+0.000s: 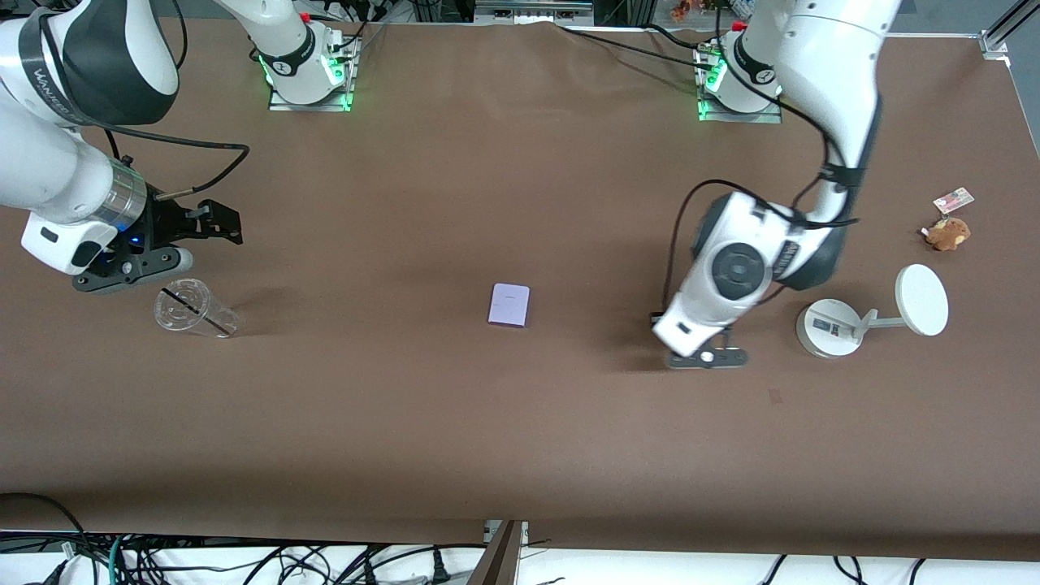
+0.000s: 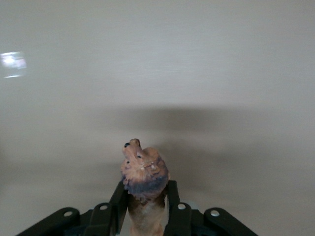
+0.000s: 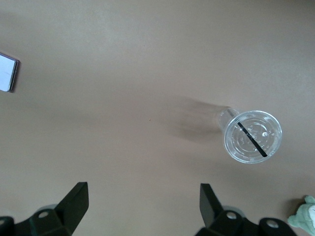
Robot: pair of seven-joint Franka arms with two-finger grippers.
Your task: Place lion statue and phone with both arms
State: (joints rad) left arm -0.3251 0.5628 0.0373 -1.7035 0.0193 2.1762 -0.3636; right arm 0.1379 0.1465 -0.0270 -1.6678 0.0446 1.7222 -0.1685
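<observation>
My left gripper [image 1: 705, 356] is shut on the lion statue [image 2: 143, 172], an orange-brown figurine whose darker head sticks out past the fingertips. It hangs low over the bare table between the phone and the white stand; the statue is hidden under the wrist in the front view. The phone [image 1: 509, 305], a flat pale lavender rectangle, lies at mid-table and also shows in the right wrist view [image 3: 7, 72]. My right gripper [image 1: 213, 223] is open and empty [image 3: 144, 189], over the table beside the clear cup.
A clear plastic cup [image 1: 193, 309] with a black straw lies at the right arm's end [image 3: 252, 135]. A grey-green plush [image 3: 305, 216] is by it. A white round-based stand [image 1: 869, 313] and a brown plush [image 1: 947, 233] with a tag sit at the left arm's end.
</observation>
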